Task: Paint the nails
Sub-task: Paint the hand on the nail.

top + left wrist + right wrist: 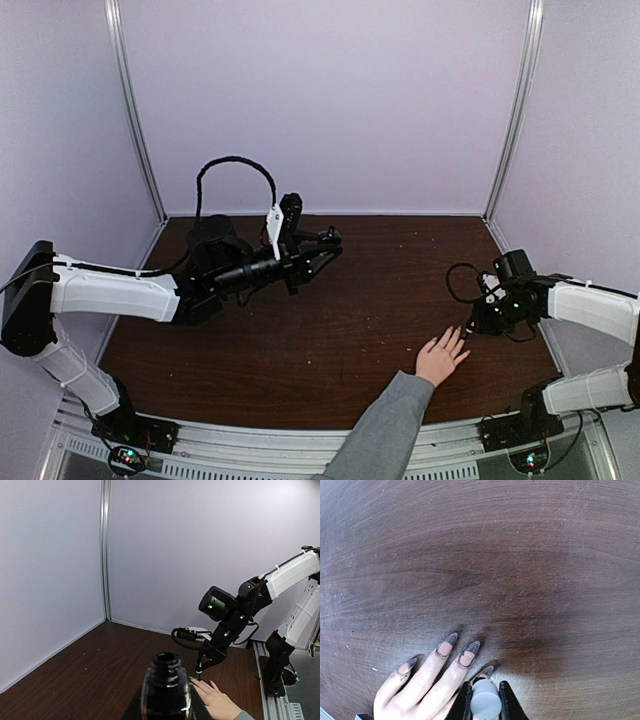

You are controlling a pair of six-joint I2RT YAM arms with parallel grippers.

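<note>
A light-skinned hand (441, 357) in a grey sleeve lies flat on the brown table at the near right, fingers spread. Its nails (451, 640) are long and pointed, pink at the base with dark grey tips. My right gripper (485, 686) is shut on the grey cap (486, 702) of a polish brush, held just over the nail (488, 671) nearest it. That nail's base is hidden by the cap. My left gripper (167, 709) is shut on a small dark polish bottle (167, 682), upright with its neck open, held above the table's middle.
Lilac walls close off the table at the back and both sides. From the left wrist, the right arm (227, 612) leans down over the hand (215, 700). A black cable (235, 165) loops above the left arm. Bare brown tabletop (330, 330) lies between the arms.
</note>
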